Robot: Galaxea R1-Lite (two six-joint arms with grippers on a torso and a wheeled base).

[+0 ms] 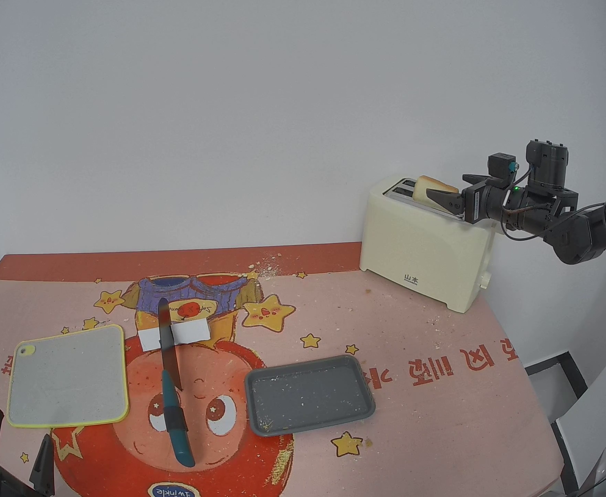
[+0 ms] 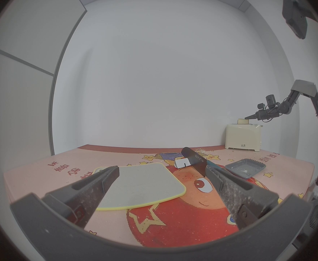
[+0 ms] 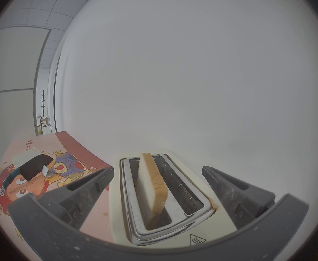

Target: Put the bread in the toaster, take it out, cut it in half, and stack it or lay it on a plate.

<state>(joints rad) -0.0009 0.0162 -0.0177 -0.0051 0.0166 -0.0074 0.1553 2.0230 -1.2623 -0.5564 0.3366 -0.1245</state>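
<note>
One slice of bread (image 1: 433, 189) stands upright, half out of a slot in the cream toaster (image 1: 424, 253), with the right gripper (image 1: 450, 201) spread wide just beside it, while the left gripper (image 2: 162, 170), likewise spread, hangs low near the cutting board (image 1: 68, 375).

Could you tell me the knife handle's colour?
Handle is teal with a dark band; clearest in head view.
</note>
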